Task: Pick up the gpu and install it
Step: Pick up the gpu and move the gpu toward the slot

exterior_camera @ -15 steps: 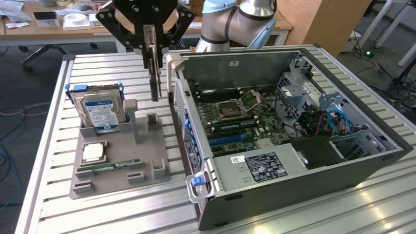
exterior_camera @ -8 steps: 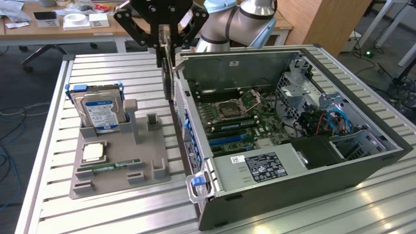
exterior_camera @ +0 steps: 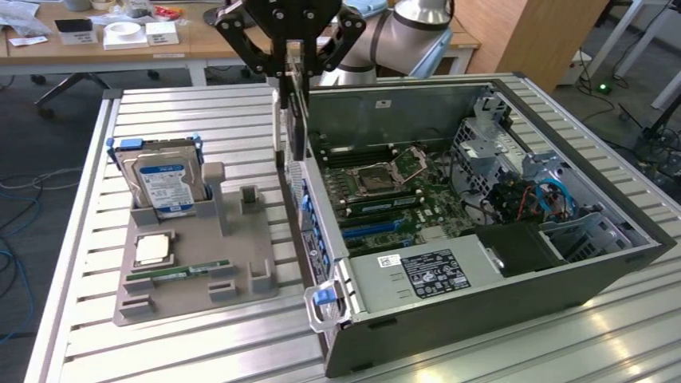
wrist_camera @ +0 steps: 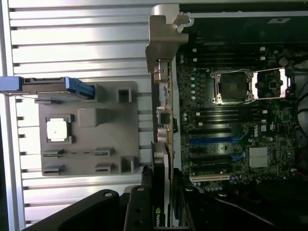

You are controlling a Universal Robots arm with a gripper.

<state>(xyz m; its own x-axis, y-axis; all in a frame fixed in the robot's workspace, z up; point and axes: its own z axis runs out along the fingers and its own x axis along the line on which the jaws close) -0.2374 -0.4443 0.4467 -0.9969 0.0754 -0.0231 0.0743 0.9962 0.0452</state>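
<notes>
Upper centre of the exterior view: the fingers (wrist_camera: 138,211) clench the gpu (exterior_camera: 284,120), which hangs upright over the open computer case's (exterior_camera: 458,335) wall beside the grey tray (exterior_camera: 202,267) on the counter (exterior_camera: 159,347).

I'm seeing the worktop (exterior_camera: 181,335) as ribbed bare metal, catching glare. The holder (exterior_camera: 247,241) is looking like matt grey plastic. On the gpu (wrist_camera: 162,120), the bracket (wrist_camera: 159,48) is showing dull silvery-beige metal, its card dark and matt. The gripper (exterior_camera: 292,70) is looking matt black, the case (exterior_camera: 500,311) grey metal.
</notes>
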